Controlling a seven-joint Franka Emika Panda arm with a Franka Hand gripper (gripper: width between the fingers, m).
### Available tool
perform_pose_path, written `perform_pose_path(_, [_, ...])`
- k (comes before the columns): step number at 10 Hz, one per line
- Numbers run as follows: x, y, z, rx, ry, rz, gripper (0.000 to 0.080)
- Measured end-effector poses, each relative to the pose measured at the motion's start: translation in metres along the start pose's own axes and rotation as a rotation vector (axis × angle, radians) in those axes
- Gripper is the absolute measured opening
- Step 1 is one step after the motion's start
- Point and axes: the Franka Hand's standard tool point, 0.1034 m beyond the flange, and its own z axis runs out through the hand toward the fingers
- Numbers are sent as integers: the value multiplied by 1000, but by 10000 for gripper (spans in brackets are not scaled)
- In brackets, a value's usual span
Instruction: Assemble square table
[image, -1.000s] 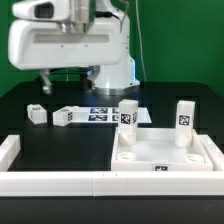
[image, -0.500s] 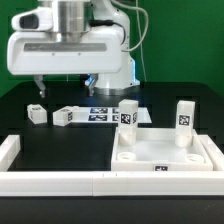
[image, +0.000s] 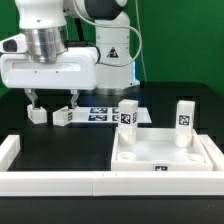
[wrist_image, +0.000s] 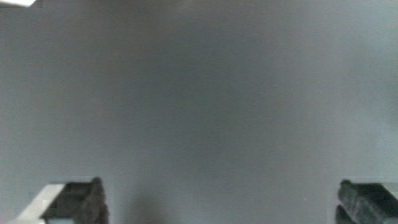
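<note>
On a black table (image: 60, 145), the robot's hand (image: 53, 98) hangs wide open (gripping nothing) near two small white legs (image: 65, 116), well apart from the square top (image: 160, 148).

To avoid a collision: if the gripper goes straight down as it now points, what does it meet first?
Likely only the black table; depth is unclear, so perhaps the small white leg near one fingertip of the gripper.
</note>
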Motion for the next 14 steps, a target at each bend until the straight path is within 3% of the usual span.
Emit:
perform_pose_path(3, [-3, -1, 3, 7, -32, -16, 649])
perform_pose_path(6, [-30, 22, 14, 72, -369, 78, 649])
perform_pose_path(7, [-31, 26, 17, 84, -454, 98, 649])
perform_pose_path(8, [-33, 22, 20, 82, -483, 87, 649])
perform_pose_path(10, [-38, 21, 20, 107, -633, 94, 649])
perform_pose_path(12, [-55, 14, 24, 114, -796, 119, 649])
perform_pose_path(14, [-58, 14, 32, 107, -812, 116, 649])
